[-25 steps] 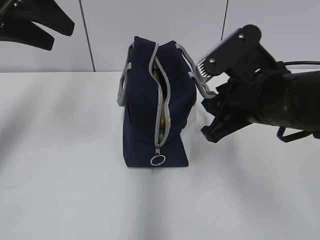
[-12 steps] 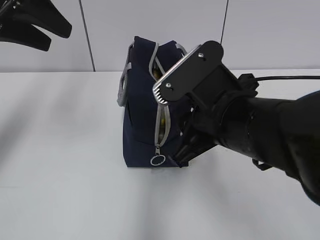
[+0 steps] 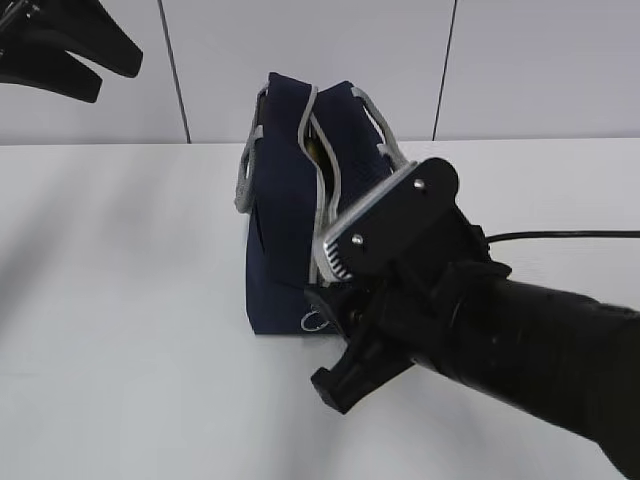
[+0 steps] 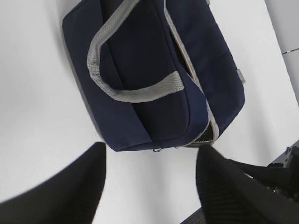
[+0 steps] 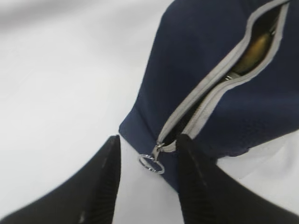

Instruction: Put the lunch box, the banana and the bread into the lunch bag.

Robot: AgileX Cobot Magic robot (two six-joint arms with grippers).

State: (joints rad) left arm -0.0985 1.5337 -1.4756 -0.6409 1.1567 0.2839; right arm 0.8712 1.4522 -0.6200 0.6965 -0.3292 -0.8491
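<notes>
Lower and nearer the lens than half a second ago, the right gripper (image 3: 335, 340) now sits at the foot of the bag (image 3: 290, 210), its black bulk filling the lower right of the exterior view and covering the bag's lower right corner. Its fingers (image 5: 100, 186) stand apart, unclenched, either side of the zipper ring (image 5: 151, 164) in the right wrist view, gripping nothing. From outside, that ring (image 3: 313, 322) shows only in part beside the gripper.

The left gripper (image 3: 60, 50) hangs in the upper left corner, cut off by the frame edge; in its own view its dark fingers (image 4: 70, 186) spread wide and hold nothing, with the bag (image 4: 149, 70) lying across the upper frame.

Centre frame, the navy bag stands upright on the table (image 3: 120, 300), grey handles (image 3: 245, 180) arched on each side, grey zipper tape parted from top to near the base. Through the gap a blurred golden-brown shape (image 5: 254, 51) shows; which item it is cannot be told.

The table is plain white. Behind it runs a pale panelled wall (image 3: 560, 60) with dark vertical seams.
</notes>
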